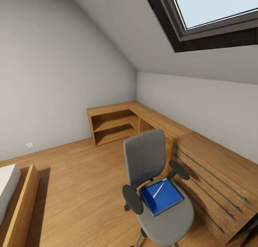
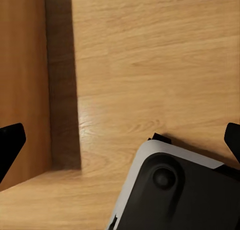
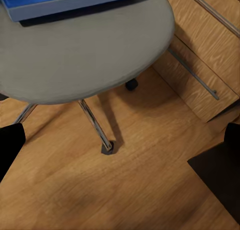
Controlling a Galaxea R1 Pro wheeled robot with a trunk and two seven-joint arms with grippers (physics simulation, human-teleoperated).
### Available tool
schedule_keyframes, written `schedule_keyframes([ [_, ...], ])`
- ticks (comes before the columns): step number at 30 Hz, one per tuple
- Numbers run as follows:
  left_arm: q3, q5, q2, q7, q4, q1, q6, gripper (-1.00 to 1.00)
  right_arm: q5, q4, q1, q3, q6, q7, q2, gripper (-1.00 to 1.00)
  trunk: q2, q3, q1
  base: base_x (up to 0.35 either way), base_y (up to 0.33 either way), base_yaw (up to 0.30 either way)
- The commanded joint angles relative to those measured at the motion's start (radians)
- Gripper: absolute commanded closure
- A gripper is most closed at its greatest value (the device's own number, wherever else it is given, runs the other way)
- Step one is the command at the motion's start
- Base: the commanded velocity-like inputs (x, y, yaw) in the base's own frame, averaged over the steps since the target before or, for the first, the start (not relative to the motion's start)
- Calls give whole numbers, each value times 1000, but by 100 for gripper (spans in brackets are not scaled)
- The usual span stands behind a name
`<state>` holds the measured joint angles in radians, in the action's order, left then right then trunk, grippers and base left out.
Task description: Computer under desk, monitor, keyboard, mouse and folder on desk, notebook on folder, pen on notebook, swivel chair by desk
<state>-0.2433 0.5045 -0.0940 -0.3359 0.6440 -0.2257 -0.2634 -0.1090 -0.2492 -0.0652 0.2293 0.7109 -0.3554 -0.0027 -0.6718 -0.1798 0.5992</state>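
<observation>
The swivel chair (image 1: 154, 189) stands at the lower middle of the head view on the light wood floor (image 1: 82, 189), its grey back toward the far wall and its black armrests on either side of the seat. On the seat lies the blue folder (image 1: 162, 198), flat and slightly turned, with the thin white pen (image 1: 158, 190) resting slantwise on top of it. Just to the chair's right is a wooden chest of drawers (image 1: 215, 178) with long metal handles, and behind it low wooden shelving (image 1: 114, 126) runs into the corner under the sloped ceiling. A skylight (image 1: 215, 10) fills the upper right of the frame, and the corner of a bed (image 1: 14, 196) shows at lower left.

In the right wrist view, the right gripper (image 3: 120, 140) hangs over the floor below the chair seat, its two dark fingertips (image 3: 10, 145) spread wide at the frame's edges, holding nothing. In the left wrist view, the left gripper (image 2: 120, 140) is likewise spread wide and empty above the floor, with the robot's base (image 2: 175, 190) beneath it.
</observation>
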Motion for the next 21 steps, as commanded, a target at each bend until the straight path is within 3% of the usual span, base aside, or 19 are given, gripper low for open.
schedule_keyframes([
  [1, -8, 10, -1, -8, 2, 0, -6, -100, -10, 0, -1, 9, 4, -3, 0, -100, -1, -1, 0, 0, 0, 17],
  [6, -2, 13, -10, -16, 36, 1, -67, -100, -7, -90, -2, 11, 23, -8, 4, -100, -1, -1, 0, 0, 0, 6],
  [9, 32, 51, -9, -21, 85, 55, -72, -100, -16, -186, -56, 8, 15, -10, 4, -100, -1, -1, 0, 0, 0, 1],
  [10, 46, 79, -9, -23, 95, 89, -67, -100, -28, -205, -93, 7, -1, -10, 3, -100, -1, -1, 0, 0, 0, 0],
  [11, 64, 152, -12, -23, 106, 168, -16, -100, -81, -224, -181, 4, -73, -8, 1, -100, -1, -1, 0, 0, 0, 0],
  [13, 70, 196, -15, -23, 110, 226, 59, -100, -136, -227, -251, 2, -156, -5, -1, -100, -1, -1, 0, 0, 0, 0],
  [15, 81, 233, -38, -21, 96, 320, 212, -100, -208, -200, -375, 1, -319, 0, -2, -100, -1, -1, 0, 0, 0, 0],
  [17, 89, 243, -51, -18, 81, 351, 256, -100, -224, -184, -419, 1, -377, 1, -2, -100, -1, -1, 0, 0, 0, 0],
  [19, 111, 263, -70, -11, 30, 403, 304, -100, -247, -121, -522, 1, -521, 4, 1, -100, -1, -1, 0, 0, 0, 0],
  [21, 114, 264, -71, -9, 16, 408, 291, -100, -249, -108, -534, 2, -539, 5, 3, -100, -1, -1, 0, 0, 0, 0],
])
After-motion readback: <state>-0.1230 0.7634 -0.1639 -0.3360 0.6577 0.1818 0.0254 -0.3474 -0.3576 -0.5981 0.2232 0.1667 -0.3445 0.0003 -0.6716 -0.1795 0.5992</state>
